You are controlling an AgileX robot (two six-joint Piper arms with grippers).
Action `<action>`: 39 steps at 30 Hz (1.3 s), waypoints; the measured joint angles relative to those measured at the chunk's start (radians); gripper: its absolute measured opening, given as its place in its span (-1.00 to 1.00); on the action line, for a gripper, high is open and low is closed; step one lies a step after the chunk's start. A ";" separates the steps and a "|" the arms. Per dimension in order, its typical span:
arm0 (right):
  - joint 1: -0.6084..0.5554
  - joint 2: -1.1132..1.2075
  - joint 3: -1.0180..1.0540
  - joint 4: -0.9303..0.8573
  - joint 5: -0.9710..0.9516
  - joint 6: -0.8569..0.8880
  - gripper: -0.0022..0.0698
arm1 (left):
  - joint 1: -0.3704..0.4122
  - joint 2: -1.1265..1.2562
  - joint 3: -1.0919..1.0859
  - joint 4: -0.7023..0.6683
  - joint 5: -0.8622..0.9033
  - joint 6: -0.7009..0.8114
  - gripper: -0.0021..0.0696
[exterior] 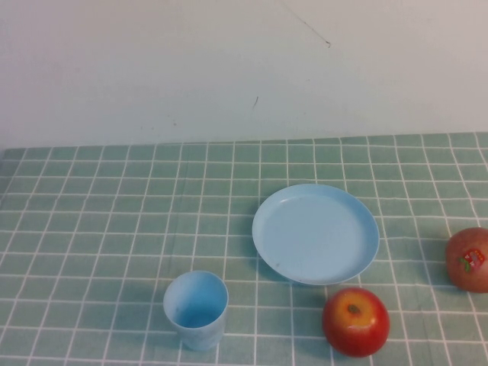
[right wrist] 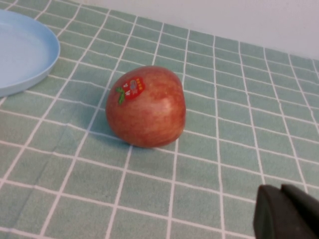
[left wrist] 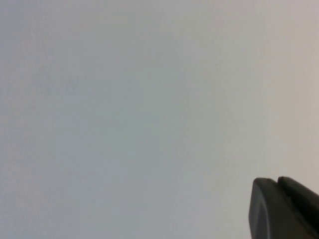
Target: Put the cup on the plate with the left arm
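Observation:
The light-blue cup [exterior: 196, 309] stands upright and empty near the table's front edge, left of centre. The round light-blue plate [exterior: 315, 232] lies empty to its right and farther back; its rim also shows in the right wrist view [right wrist: 30, 64]. Neither arm shows in the high view. My left gripper [left wrist: 277, 181] shows only in the left wrist view, its fingers together and empty, facing a plain pale wall with no cup or plate in sight. My right gripper [right wrist: 280, 188] is shut and empty, low over the cloth near an apple.
A red-yellow apple [exterior: 355, 321] sits at the front edge just right of the cup and in front of the plate. A second apple with a sticker [exterior: 467, 259] sits at the right edge and also shows in the right wrist view [right wrist: 146, 106]. A green checked cloth [exterior: 114, 213] covers the table.

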State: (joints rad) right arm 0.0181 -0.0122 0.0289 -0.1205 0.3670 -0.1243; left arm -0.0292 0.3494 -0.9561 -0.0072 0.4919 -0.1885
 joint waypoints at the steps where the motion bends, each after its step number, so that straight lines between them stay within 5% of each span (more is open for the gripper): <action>1: 0.000 0.000 0.000 0.000 0.000 0.000 -0.95 | 0.000 0.006 0.005 -0.033 0.012 -0.004 -0.95; 13: 0.000 0.000 0.000 0.000 0.000 0.000 -0.95 | 0.000 0.245 0.014 -0.354 0.336 0.244 -0.92; 16: 0.000 0.000 0.000 0.000 0.000 0.000 -0.95 | 0.000 0.340 0.000 -0.385 0.421 0.273 -0.71; 21: 0.000 0.000 0.000 0.000 0.000 0.000 -0.95 | 0.000 0.494 -0.021 -0.405 0.495 0.294 0.00; 26: 0.000 0.000 0.000 0.000 0.000 0.000 -0.95 | -0.008 0.642 -0.024 -0.414 0.514 0.342 0.20; 39: 0.000 0.000 0.000 0.000 0.000 0.000 -0.95 | -0.257 1.011 -0.028 -0.254 0.445 0.230 0.23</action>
State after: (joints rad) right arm 0.0181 -0.0122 0.0289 -0.1205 0.3670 -0.1243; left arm -0.2858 1.3600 -0.9844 -0.2613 0.9370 0.0420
